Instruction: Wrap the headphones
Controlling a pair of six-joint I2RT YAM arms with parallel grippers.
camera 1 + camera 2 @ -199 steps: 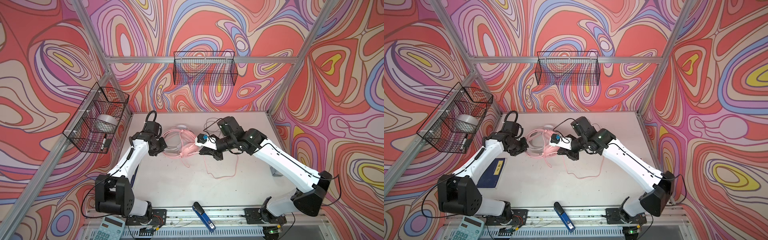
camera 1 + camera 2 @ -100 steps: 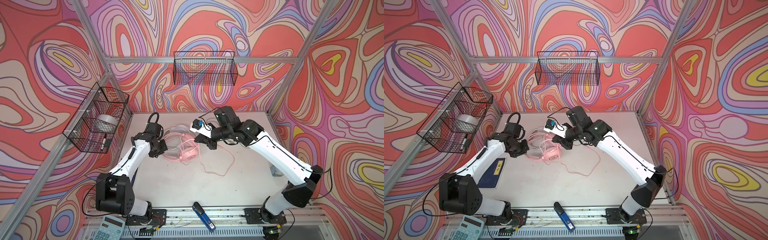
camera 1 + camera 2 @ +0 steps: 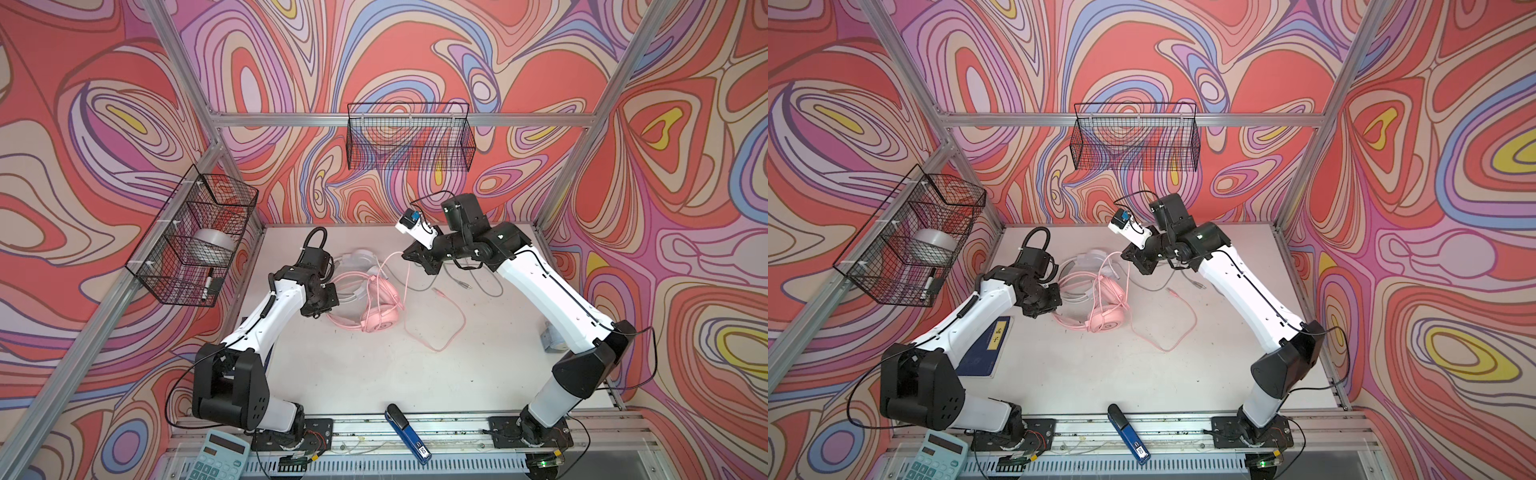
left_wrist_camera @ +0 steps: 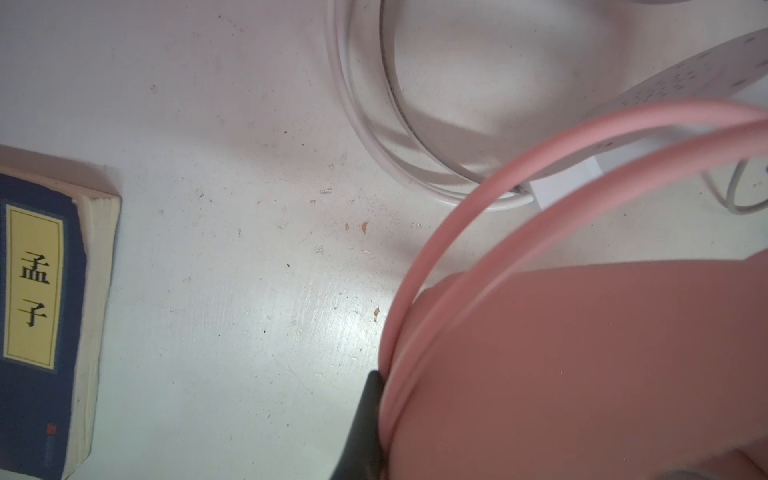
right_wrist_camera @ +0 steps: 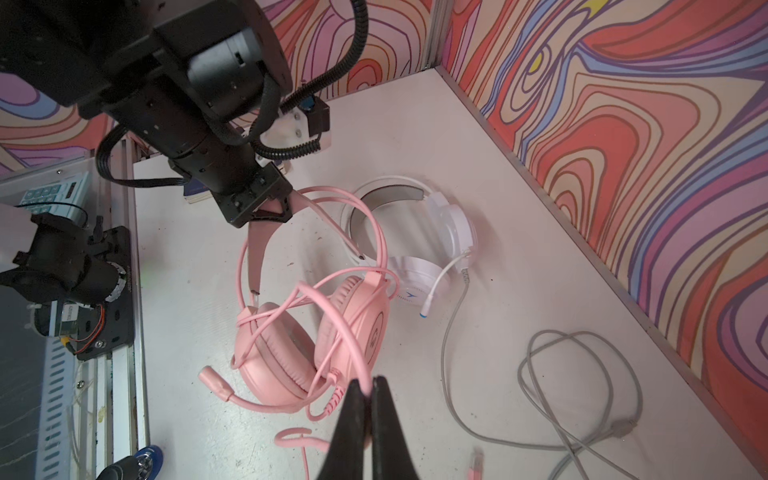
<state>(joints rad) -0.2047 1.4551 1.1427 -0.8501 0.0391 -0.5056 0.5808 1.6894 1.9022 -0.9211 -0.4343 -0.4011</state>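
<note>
The pink headphones (image 3: 380,320) (image 3: 1106,318) (image 5: 282,361) lie mid-table, their pink cable (image 3: 436,324) looped over the earcups and trailing to the right. My left gripper (image 3: 328,291) (image 5: 270,212) is shut on their pink headband (image 4: 582,353), which hides all but one black finger (image 4: 365,415) in the left wrist view. My right gripper (image 3: 415,259) (image 3: 1133,259) (image 5: 368,384) is raised behind the earcups and shut on the pink cable. The white headphones (image 3: 357,259) (image 5: 449,224) lie just behind, with their grey cable (image 3: 478,282) (image 5: 582,374) spread out to the right.
A blue book (image 3: 988,345) (image 4: 37,311) lies by the left arm. A calculator (image 3: 220,457) and a blue stapler (image 3: 407,432) sit at the front rail. Wire baskets hang on the back wall (image 3: 409,137) and the left wall (image 3: 195,237).
My right gripper has lifted and moved toward the back wall, pulling the pink cable up over the earcups. The left gripper has kept its hold on the headband and barely shifted.
</note>
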